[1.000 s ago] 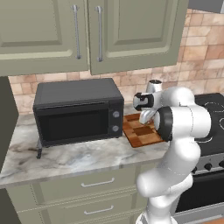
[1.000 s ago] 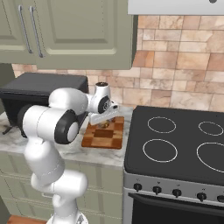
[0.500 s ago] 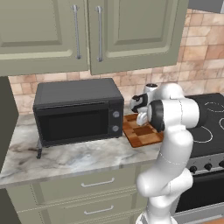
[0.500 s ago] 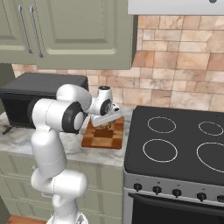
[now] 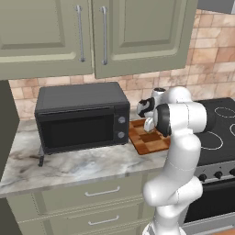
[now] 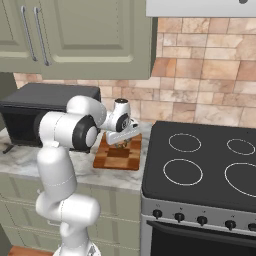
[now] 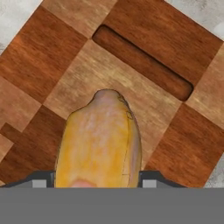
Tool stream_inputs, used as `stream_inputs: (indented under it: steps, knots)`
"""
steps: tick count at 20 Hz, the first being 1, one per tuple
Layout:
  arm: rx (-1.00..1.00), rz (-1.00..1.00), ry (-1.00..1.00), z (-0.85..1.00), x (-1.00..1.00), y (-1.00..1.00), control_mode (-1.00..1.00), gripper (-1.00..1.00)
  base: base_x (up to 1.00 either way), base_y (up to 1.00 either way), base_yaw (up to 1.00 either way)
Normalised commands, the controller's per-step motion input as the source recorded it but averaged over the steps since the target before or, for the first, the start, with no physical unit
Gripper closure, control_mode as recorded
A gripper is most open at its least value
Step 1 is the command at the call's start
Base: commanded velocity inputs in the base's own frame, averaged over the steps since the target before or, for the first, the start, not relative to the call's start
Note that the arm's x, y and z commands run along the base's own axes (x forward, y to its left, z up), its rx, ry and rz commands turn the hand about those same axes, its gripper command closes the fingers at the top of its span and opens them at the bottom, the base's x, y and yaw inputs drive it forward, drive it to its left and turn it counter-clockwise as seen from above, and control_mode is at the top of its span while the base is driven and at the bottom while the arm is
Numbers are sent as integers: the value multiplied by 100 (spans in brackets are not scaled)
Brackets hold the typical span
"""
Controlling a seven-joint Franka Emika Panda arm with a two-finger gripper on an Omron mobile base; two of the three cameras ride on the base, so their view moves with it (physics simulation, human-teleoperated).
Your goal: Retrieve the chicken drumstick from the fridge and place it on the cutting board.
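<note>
Kitchen scene, rendered: a white robot arm reaches over a marble counter (image 5: 69, 167) between a black microwave (image 5: 82, 117) and a black stovetop (image 6: 210, 165). Its end effector (image 6: 121, 144) hangs low over the cutting board (image 6: 117, 157), a checkered wooden board lying flat on the counter beside the stovetop. In the hand view, the chicken drumstick (image 7: 99, 142), golden-yellow and lumpy, sits between the two dark fingertips, which are clamped against its sides. The board's light and dark squares lie directly beneath the meat, and its dark handle slot (image 7: 142, 62) lies beyond the meat's tip, off to the upper right. Whether the drumstick already touches the wood cannot be told; it looks very close to it.

Judged from this, the fetching part is done and the step in hand is the placing. The next move calls for easing the drumstick down until it rests on the board, well inside its edges, then parting the fingertips and lifting the end effector straight away so the meat does not roll or get dragged off.
</note>
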Motion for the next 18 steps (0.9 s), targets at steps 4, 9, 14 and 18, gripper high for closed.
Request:
stream_inputs:
  steps: [4,9,14,18]
  knots:
    - [1,0,0,-8,0,0,-100,-100,0,0,0]
    - [0,0,-1,-2,0,0,-100,-100,0,0,0]
    - [0,0,-1,0,0,0,-100,-100,0,0,0]
    - [0,0,0,0,0,0,-100,-100,0,0,0]
